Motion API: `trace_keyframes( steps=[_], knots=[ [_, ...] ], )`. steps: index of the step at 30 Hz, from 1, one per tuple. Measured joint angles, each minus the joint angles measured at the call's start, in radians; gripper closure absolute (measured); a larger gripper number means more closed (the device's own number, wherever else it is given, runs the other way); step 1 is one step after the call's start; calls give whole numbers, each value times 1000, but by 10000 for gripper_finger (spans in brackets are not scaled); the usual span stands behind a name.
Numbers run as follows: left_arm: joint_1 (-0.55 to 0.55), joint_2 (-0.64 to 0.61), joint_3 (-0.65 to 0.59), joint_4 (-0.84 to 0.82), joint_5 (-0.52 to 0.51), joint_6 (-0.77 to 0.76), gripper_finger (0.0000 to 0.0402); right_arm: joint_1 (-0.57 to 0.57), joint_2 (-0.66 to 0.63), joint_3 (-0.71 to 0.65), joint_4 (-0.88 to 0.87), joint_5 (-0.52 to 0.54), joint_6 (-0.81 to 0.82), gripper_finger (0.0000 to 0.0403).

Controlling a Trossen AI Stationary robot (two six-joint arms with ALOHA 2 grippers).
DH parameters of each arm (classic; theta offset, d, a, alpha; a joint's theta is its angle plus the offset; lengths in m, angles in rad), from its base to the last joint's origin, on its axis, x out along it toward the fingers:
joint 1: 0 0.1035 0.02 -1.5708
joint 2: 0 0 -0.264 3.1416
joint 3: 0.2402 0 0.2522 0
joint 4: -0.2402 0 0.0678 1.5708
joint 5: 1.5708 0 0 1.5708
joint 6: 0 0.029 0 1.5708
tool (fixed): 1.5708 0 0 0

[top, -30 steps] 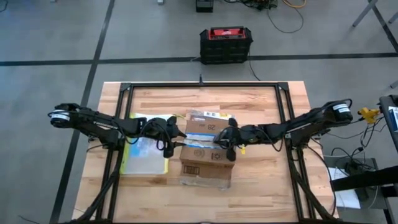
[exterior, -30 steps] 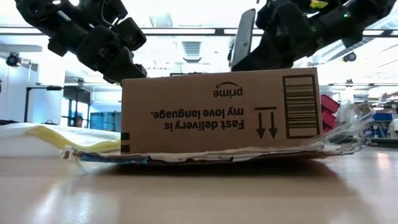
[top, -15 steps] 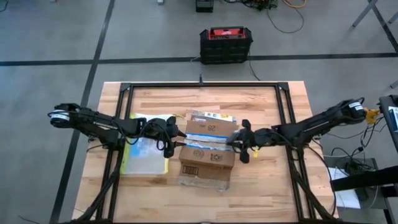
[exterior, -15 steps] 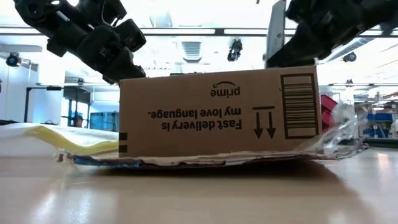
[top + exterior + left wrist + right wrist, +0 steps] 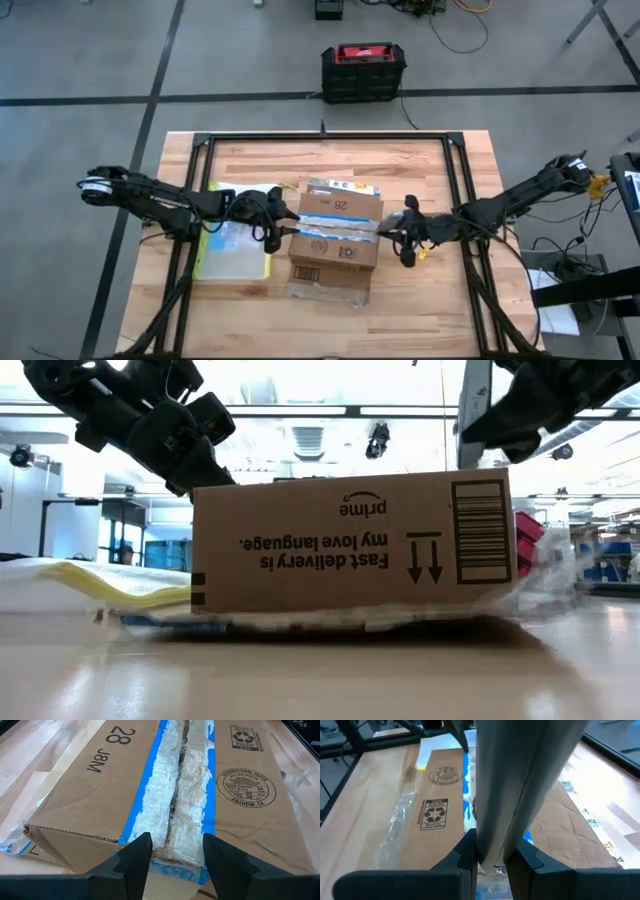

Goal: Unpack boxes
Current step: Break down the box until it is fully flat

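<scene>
The brown cardboard box (image 5: 335, 250) stands mid-table with its print upside down in the low view (image 5: 350, 540). Its top seam (image 5: 180, 805) is torn white between blue edges. My left gripper (image 5: 288, 228) is open at the box's left end, one finger on each side of the seam (image 5: 174, 862). My right gripper (image 5: 405, 232) is off the box's right end, above table level, shut on a stiff grey tool. The tool shows in the low view too (image 5: 475, 415). My left gripper's two open fingertips (image 5: 135, 862) appear to rest on the box's top edge at its left end (image 5: 165, 852), slanting down from the table's left. My right gripper holds the grey tool (image 5: 492, 852) between its two fingers, coming from the table's right. The tool stands up from the fingers, clear of the table.
A clear yellow-edged pouch (image 5: 235, 248) lies left of the box. Crumpled clear wrap (image 5: 550, 585) lies under the box and sticks out at its right. A black and red case (image 5: 363, 72) stands on the floor beyond the far edge. Black frame rails (image 5: 460, 180) border the table.
My right gripper has moved toward the table's right edge and a little up, from over the box's right end to beyond it, staying shut on the grey tool, which has gone along with it. The box stays put.
</scene>
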Motion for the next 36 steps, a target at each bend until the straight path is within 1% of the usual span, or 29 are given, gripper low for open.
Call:
trace_keyframes(
  steps=[3,6,8,11,14,16,26,33,36],
  knots=[
    [0,0,-1,5,0,0,226,-12,12,0,60,36,-45,355],
    [0,0,-1,6,0,0,227,-49,49,0,131,34,-82,355],
    [0,0,-1,6,0,0,231,-88,84,0,151,1,-91,354],
    [0,0,-1,6,0,0,236,-140,140,-1,187,-79,-97,354],
    [0,0,-1,6,0,-3,239,-168,184,-1,251,-146,-127,355],
    [1,0,-1,5,-1,-5,238,-175,196,-1,265,-171,-128,354],
    [1,0,0,-3,-1,-32,227,-169,178,-3,180,-161,-88,355],
    [1,0,0,-6,-4,-48,234,-116,91,-4,91,-151,-74,354],
    [0,0,0,-9,-15,-49,232,-100,47,-6,21,-137,-55,355]
  ],
)
